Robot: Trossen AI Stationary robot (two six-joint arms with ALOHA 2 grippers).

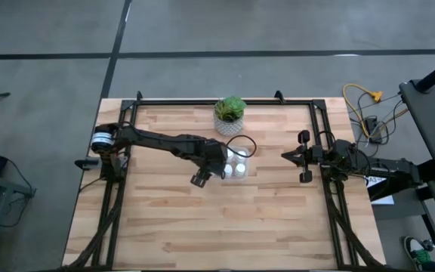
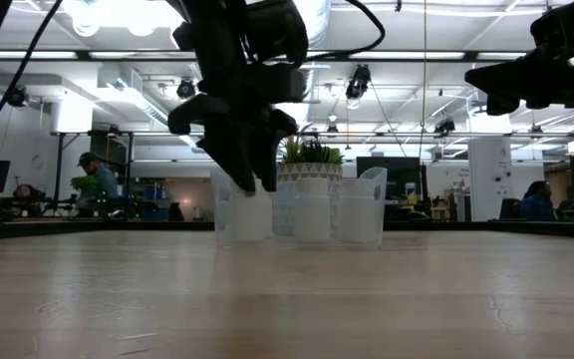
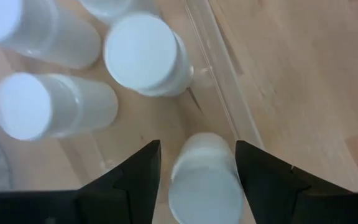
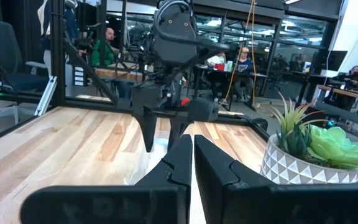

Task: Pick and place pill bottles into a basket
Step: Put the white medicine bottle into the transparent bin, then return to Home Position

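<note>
The clear tray (image 1: 245, 155) lies at the table's middle, just in front of the plant pot. Several white pill bottles (image 3: 145, 53) stand upright in it on their bases; they also show in the low view (image 2: 312, 214). My left gripper (image 1: 221, 169) points down into the tray's left end and is opening around one more bottle (image 3: 204, 180), close to the tray's wall (image 3: 219, 68). My right gripper (image 1: 284, 156) is shut and empty. It hangs above the table, to the right of the tray. My left gripper has the bottle's top end (image 3: 225, 163) between its two fingers, one on either side of the round cap. The fingers (image 2: 255, 170) come from above and point down. The bottle is upright. In the low view its base (image 2: 250, 231) is level with the other bottles' bases.
A white pot with a green plant (image 1: 230, 113) stands just behind the tray. Bare wooden table lies in front of the tray and to both sides. Black frame rails run along the table's left, right and far edges. People sit in the room beyond.
</note>
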